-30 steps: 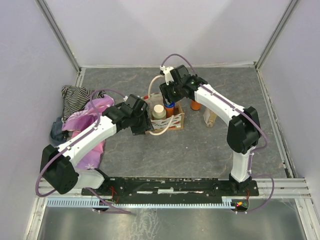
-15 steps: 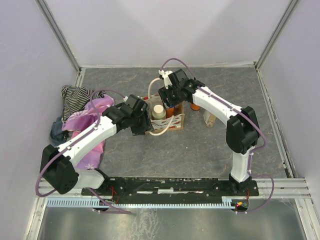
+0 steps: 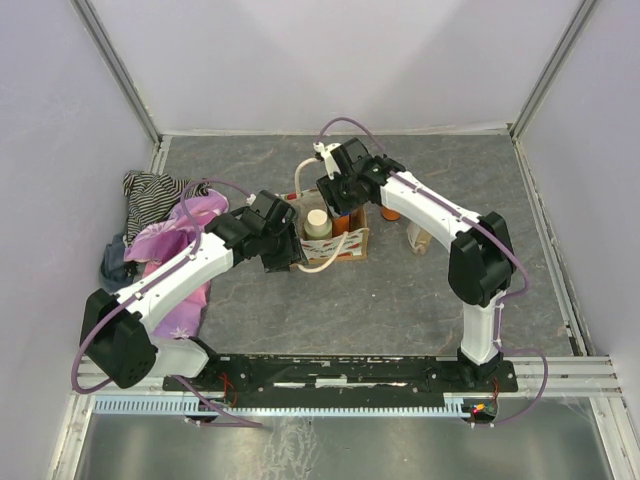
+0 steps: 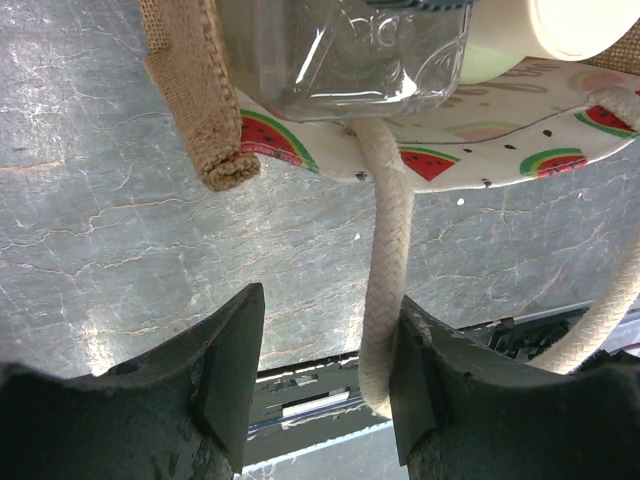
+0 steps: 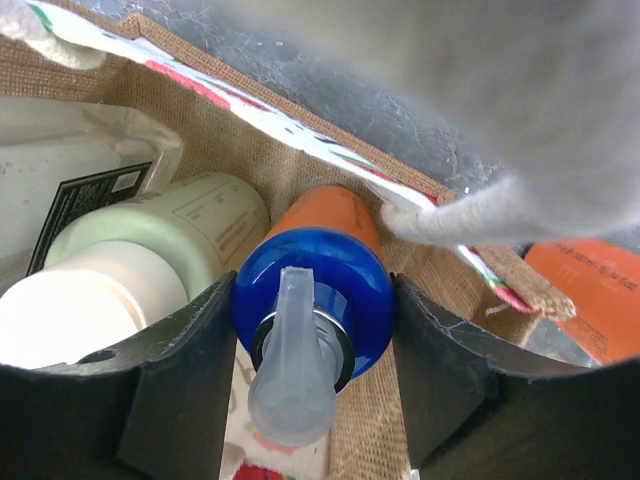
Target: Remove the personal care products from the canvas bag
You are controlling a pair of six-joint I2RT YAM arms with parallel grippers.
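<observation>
The canvas bag (image 3: 345, 243) stands mid-table with its cream handle (image 4: 385, 260) hanging out. My right gripper (image 5: 313, 300) reaches into it, and both jaws press on the blue pump collar of an orange bottle (image 5: 335, 225). Beside that bottle in the bag are a beige bottle with a cream cap (image 5: 120, 270) and a clear bottle (image 4: 340, 60). My left gripper (image 4: 325, 325) is open at the bag's near left corner (image 3: 285, 250), with the rope handle resting against its right finger. A second orange bottle (image 3: 391, 211) and a beige bottle (image 3: 421, 238) sit on the table to the right of the bag.
A striped cloth (image 3: 148, 188), a pink cloth (image 3: 172, 245) and a blue cloth (image 3: 110, 268) are heaped at the left wall. The pale enclosure walls ring the grey table (image 3: 400, 300).
My right gripper has shifted slightly left and down into the bag, covering the blue pump top in the top view. The left arm has not moved.
</observation>
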